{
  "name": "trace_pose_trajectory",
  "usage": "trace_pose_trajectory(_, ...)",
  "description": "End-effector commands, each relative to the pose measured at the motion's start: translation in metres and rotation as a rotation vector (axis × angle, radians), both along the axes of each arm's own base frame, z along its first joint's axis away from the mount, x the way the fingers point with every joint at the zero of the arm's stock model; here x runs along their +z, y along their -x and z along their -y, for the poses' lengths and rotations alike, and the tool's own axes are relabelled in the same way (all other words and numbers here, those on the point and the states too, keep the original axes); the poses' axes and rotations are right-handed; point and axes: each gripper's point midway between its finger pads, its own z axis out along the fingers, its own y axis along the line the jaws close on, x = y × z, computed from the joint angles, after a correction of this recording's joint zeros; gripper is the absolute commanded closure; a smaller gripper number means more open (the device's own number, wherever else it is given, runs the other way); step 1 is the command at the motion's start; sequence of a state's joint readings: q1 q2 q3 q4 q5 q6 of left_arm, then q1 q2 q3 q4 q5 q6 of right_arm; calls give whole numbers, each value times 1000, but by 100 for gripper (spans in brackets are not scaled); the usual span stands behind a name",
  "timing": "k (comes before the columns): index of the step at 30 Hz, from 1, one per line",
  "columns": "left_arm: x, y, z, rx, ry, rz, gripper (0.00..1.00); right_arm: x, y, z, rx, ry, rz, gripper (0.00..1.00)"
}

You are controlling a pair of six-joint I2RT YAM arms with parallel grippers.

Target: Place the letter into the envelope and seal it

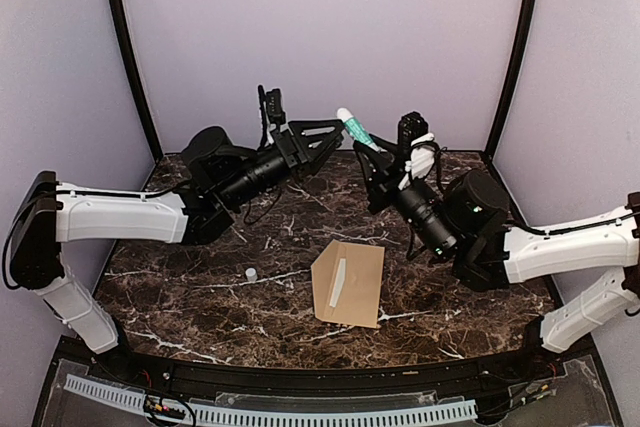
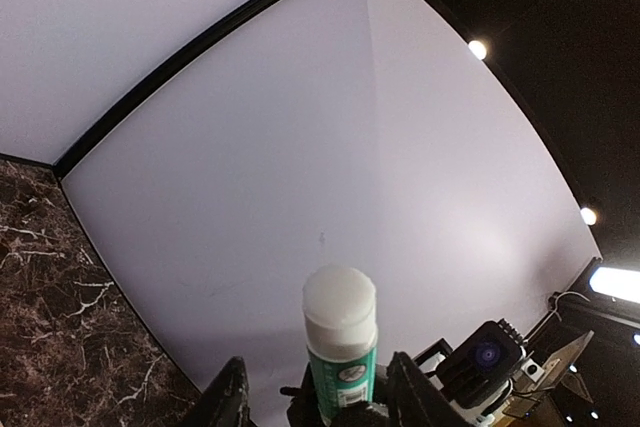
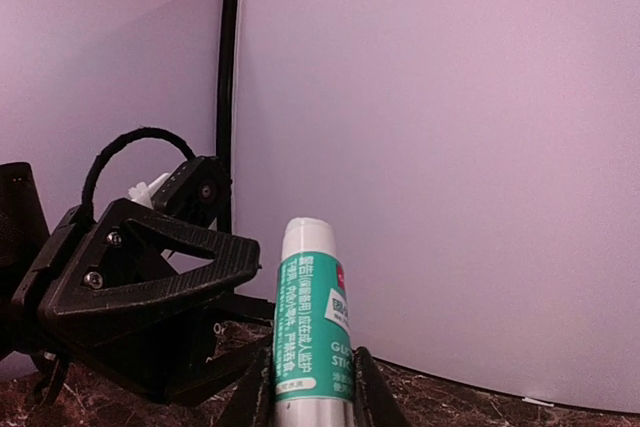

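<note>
The table (image 1: 200, 297) is dark brown marble with thin white veins. On it, near the middle and a little toward the right arm, lies the envelope (image 1: 350, 284). It is flat kraft-brown paper with a pale narrow strip across its face. I cannot tell whether the letter is inside it.

Above the far side of the table, the right gripper (image 1: 378, 155) is closed on the lower part of a glue stick (image 1: 356, 130), which points up and away from it. The left gripper (image 1: 325, 137) has its fingers spread. In the left wrist view they stand on both sides of the stick without touching it.

The stick is a smooth white cylinder with a rounded white top. It has a teal-green label with Chinese characters, and beside them the letters "GLU" and "STIC" can be read.

A small white cap (image 1: 250, 273) stands on the marble, left of the envelope and apart from it.
</note>
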State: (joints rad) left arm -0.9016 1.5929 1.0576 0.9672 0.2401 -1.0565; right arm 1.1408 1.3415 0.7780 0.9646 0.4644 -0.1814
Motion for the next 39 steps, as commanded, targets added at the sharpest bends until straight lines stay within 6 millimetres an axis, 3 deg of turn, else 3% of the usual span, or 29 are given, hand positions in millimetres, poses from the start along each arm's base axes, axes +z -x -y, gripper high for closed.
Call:
trace_pose_trajectory(1, 21, 5, -3, 0, 22, 57, 56, -2, 10, 0, 67, 1, -7, 100)
trace_pose_trajectory(10, 25, 9, 15, -83, 28, 77, 63, -10, 11, -3, 82, 29, -19, 100)
trace_pose_trajectory(14, 22, 7, 16, -79, 18, 64, 84, -10, 11, -1, 75, 27, -17, 100)
trace_pose_trajectory(19, 18, 6, 18, -84, 17, 36, 95, -9, 13, 0, 82, 21, -2, 99)
trace_pose_trajectory(22, 19, 8, 18, -99, 28, 22, 96, -8, 16, 1, 90, 19, 24, 58)
trace_pose_trajectory(23, 20, 9, 17, -107, 36, 17, 96, -8, 18, 0, 95, 22, 34, 50)
trace_pose_trajectory(25, 21, 12, 18, -121, 46, 6, 96, -7, 17, -2, 89, 30, 54, 45)
trace_pose_trajectory(30, 24, 18, 19, -136, 49, 4, 96, -4, 12, -5, 53, 43, 94, 47)
trace_pose_trajectory(39, 22, 22, 21, -142, 40, 2, 96, 3, 7, -9, 22, 36, 118, 61)
